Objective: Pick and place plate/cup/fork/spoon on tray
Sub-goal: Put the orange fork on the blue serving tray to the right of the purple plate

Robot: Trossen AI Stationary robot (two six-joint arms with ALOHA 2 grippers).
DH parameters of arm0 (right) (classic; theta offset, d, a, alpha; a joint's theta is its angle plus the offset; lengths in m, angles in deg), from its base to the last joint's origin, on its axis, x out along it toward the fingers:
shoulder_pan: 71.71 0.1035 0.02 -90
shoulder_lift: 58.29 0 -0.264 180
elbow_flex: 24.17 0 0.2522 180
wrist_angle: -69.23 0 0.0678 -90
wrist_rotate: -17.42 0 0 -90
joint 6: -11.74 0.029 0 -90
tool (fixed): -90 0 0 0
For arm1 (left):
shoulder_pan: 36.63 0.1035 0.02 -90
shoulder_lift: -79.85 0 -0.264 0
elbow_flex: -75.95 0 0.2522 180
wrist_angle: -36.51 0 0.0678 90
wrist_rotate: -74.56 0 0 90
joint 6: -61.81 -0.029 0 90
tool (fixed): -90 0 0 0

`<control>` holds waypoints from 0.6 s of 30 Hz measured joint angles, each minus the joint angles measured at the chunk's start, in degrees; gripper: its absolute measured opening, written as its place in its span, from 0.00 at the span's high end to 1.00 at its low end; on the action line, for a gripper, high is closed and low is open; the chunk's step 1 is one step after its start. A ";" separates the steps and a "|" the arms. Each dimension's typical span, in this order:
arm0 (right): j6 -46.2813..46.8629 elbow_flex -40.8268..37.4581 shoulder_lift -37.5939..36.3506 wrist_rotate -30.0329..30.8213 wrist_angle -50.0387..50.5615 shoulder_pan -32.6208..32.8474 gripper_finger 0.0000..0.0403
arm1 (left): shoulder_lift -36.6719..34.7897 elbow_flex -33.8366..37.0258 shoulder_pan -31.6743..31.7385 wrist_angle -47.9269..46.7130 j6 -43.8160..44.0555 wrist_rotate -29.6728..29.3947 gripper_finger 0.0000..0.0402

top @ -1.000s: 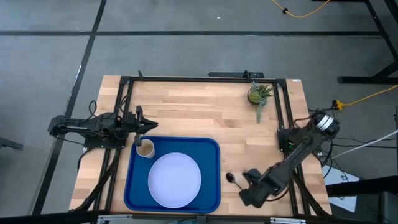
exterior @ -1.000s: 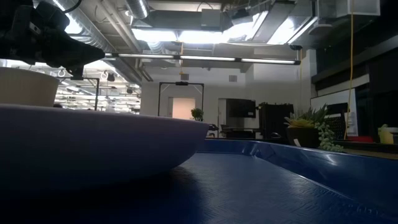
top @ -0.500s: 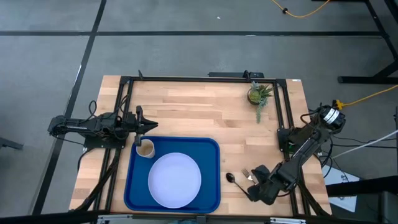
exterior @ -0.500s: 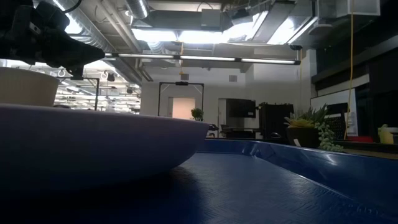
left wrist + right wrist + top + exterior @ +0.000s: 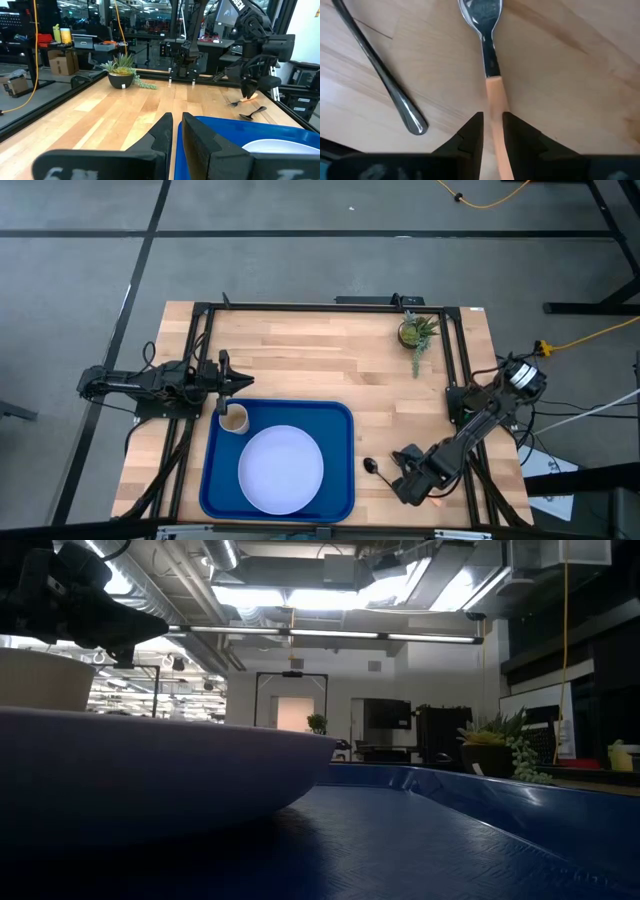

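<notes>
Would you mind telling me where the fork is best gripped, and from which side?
Grip the fork on its tan handle, from straight above. It lies flat on the bare wood, so only its narrow sides offer purchase. The right gripper already straddles the handle there; the spoon lies clear alongside.

Seen from table height, the pale plate [image 5: 150, 770] fills the left foreground, resting on the blue tray [image 5: 420, 830], whose low rim runs along the right. The tan cup [image 5: 45, 678] stands behind the plate at far left, beneath a dark robot arm [image 5: 70, 595]. A potted succulent [image 5: 495, 750] sits beyond the tray at right, under bright ceiling lights [image 5: 300, 595].
</notes>
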 joint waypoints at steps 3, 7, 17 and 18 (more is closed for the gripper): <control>-0.08 0.39 0.51 0.30 0.59 0.00 0.81 | 0.00 0.00 0.01 0.00 0.00 -0.04 0.92; -2.32 0.54 1.56 0.19 1.54 0.00 0.81 | 0.00 0.00 0.02 0.00 0.02 -0.02 0.92; -4.12 0.50 4.29 0.52 2.08 -0.70 0.80 | 0.00 0.00 0.01 0.00 0.02 -0.08 0.92; -4.12 0.47 4.31 0.34 2.06 -1.03 0.80 | -0.02 -0.02 0.00 0.00 0.00 -0.08 0.92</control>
